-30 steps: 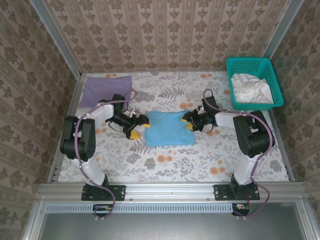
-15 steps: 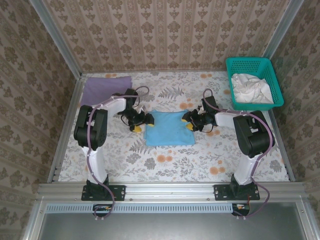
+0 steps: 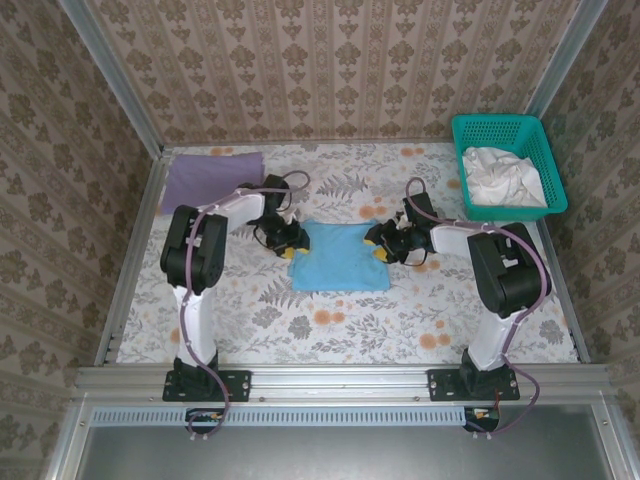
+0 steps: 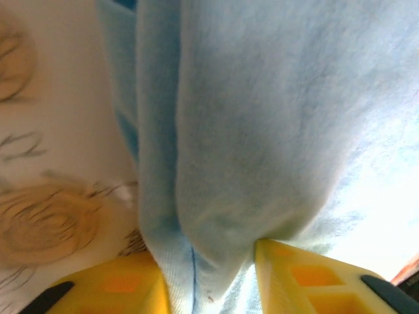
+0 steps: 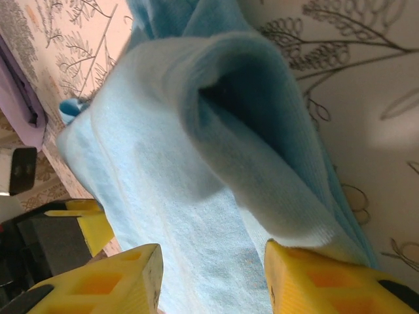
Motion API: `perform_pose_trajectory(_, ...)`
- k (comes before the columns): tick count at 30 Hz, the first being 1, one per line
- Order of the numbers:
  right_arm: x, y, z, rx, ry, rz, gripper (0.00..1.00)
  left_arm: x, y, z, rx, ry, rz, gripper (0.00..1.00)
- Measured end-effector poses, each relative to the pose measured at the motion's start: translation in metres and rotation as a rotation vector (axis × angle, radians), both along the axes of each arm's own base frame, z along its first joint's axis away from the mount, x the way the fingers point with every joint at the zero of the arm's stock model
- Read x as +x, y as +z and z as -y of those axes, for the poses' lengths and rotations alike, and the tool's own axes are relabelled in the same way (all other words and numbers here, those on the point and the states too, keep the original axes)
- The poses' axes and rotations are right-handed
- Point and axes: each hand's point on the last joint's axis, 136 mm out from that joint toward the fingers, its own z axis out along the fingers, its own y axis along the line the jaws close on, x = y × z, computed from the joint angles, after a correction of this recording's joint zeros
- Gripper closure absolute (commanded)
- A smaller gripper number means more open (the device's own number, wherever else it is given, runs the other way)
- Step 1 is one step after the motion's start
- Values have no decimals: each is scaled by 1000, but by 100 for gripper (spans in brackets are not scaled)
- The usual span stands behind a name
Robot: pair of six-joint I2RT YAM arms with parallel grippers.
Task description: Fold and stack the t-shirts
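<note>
The left gripper (image 3: pixel 289 248) and the right gripper (image 3: pixel 382 249) each have part-open fingers at an edge of the blue t-shirt (image 3: pixel 340 262) in the middle of the table (image 3: pixel 400 325) (the purple t-shirt (image 3: pixel 208 178) lies far left), and one loose pinch could let the fold flop open.

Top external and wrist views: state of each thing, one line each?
blue t-shirt: folded into a rectangle, lying mid-table, neither side edge pinched yet.
purple t-shirt: folded, flat at the far left corner, untouched.
basket: upright at the far right, holding crumpled white cloth.
left gripper: closing on the blue t-shirt's left edge.
right gripper: part open at its right edge.
</note>
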Motion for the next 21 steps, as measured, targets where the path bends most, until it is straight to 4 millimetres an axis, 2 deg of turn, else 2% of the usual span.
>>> perform_pose_trajectory(4, -8, 3, 5, -32, 7, -4, 53, 8, -2, 11, 11, -17, 41, 97)
perform_pose_trajectory(5, -10, 6, 7, -42, 12, -2, 53, 15, 0, 17, 2, -25, 74, 100)
perform_pose_trajectory(8, -16, 19, 13, -72, 23, 18, 53, 39, 2, 36, -6, -47, 180, 100)
perform_pose_trajectory(11, -22, 39, 22, -103, 32, 62, 53, 58, 4, 45, 17, -50, 255, 100)
perform_pose_trajectory(15, -28, 73, 39, -140, 19, 143, 52, 84, 7, 42, 68, -32, 336, 100)
perform_pose_trajectory(21, -45, 121, 61, -180, -22, 275, 53, 123, 16, 28, 181, -43, 458, 100)
